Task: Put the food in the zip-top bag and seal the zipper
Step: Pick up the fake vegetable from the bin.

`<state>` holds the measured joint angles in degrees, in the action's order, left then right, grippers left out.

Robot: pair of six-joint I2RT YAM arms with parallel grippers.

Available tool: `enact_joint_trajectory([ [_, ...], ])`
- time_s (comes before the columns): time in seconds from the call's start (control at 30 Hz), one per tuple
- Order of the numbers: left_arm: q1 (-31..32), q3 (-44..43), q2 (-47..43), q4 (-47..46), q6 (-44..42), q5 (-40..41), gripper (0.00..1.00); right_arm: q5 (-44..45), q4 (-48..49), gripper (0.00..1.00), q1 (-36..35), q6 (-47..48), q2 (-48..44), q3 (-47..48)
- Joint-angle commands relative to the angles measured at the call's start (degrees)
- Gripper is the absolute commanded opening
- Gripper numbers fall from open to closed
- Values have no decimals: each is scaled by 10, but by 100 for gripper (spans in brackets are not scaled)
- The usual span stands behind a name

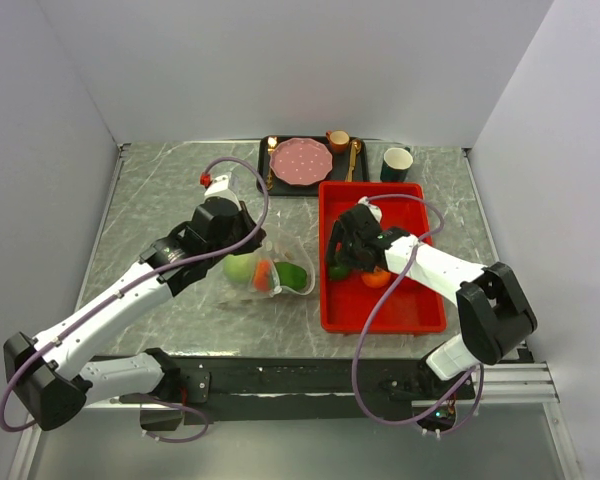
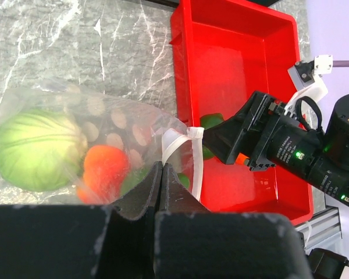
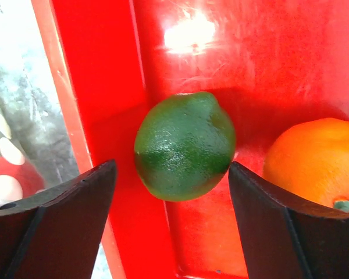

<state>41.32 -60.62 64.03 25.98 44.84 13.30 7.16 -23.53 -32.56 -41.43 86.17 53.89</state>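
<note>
Grey marbled table (image 1: 160, 200), white walls (image 1: 300, 60), zip-top bag (image 2: 122, 116)

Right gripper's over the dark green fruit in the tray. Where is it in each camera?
Top external: lime against the tray's left wall, mostly under the right gripper.
Left wrist: green sliver behind that gripper's fingers.
Right wrist: centre, between the open fingers.
Shared landmark: the tray's left wall.
</note>
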Motion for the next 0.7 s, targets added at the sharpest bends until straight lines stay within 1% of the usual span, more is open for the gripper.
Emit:
enact_joint_trajectory([
  [0.0, -2, -13, 1, -17, -5, 3, 1, -8, 30, 83, 5, 1, 12, 2],
  [0.33, -2, -20, 14, -21, -8, -5, 1, -9, 40, 84, 15, -9, 21, -13],
  [0.47, -2, -11, 14, -31, -5, -6, 1, -17, 48, 76, 22, -7, 19, -26],
  [0.5, -2, -11, 15, -33, -4, -9, 1, -20, 52, 72, 25, -6, 17, -29],
  [0.53, -3, -13, 20, -33, -3, -10, 1, -28, 56, 70, 27, -3, 15, -32],
  [0.67, -2, -24, 24, -24, -6, -4, 1, -42, 75, 65, 28, 14, 6, -49],
])
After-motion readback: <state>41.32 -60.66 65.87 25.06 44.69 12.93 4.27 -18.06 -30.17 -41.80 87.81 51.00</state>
